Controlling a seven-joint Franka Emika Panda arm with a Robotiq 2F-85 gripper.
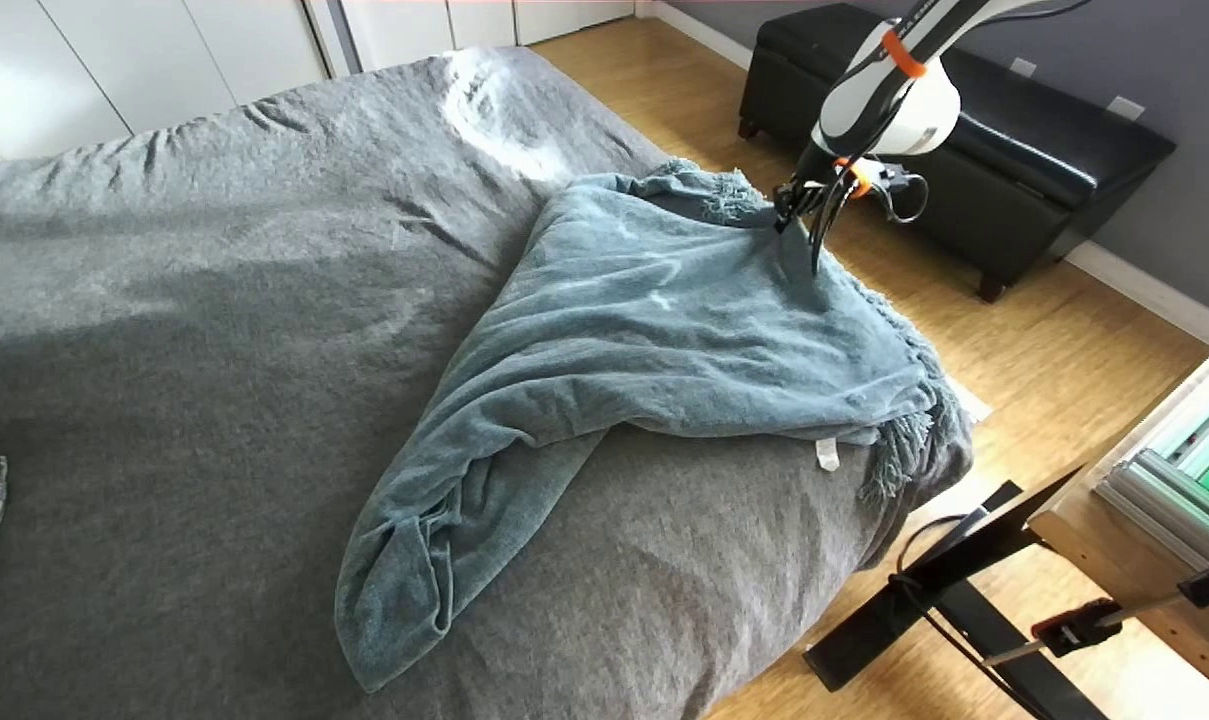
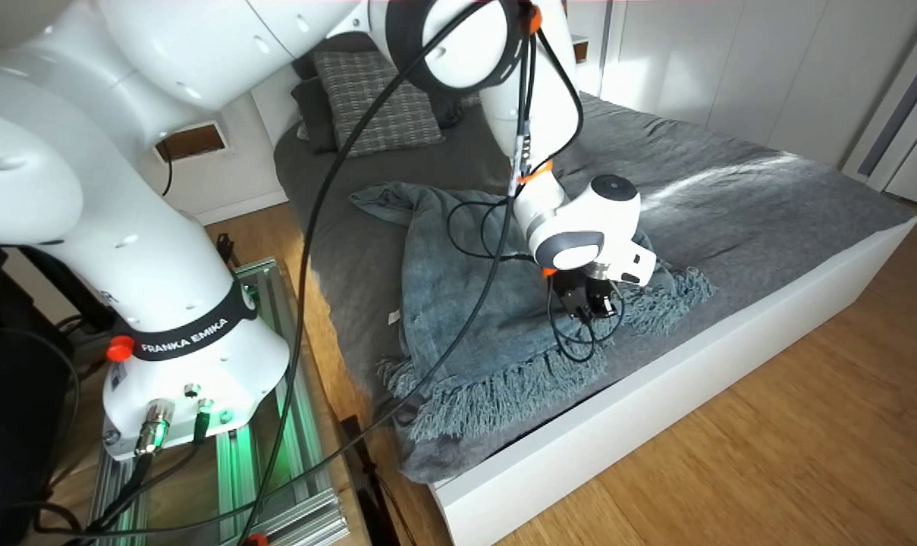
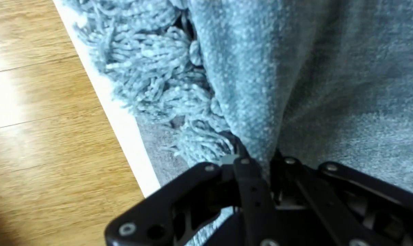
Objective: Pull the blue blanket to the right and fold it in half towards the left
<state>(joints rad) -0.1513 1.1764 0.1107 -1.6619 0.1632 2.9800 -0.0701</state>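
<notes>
The dusty blue-teal blanket (image 1: 654, 330) lies rumpled across the bed's corner, with a narrow folded end stretching over the bed in an exterior view. It also shows in an exterior view (image 2: 458, 303), with its fringe along the bed's foot edge. A small white tag (image 1: 827, 455) shows at its edge. My gripper (image 1: 786, 217) is at the fringed side near the foot of the bed. In the wrist view the gripper (image 3: 261, 164) is shut on a pinched fold of the blanket (image 3: 247, 78), which rises into the fingers. The fingertips themselves are partly hidden by cloth.
The grey bed cover (image 1: 214, 400) lies under the blanket. A white bed frame edge (image 2: 655, 379) runs along the foot, with wooden floor (image 2: 731, 455) beyond. A black bench (image 1: 964, 140) stands near the arm. Pillows (image 2: 375, 98) lie at the head. A cable (image 2: 321, 197) hangs along the arm.
</notes>
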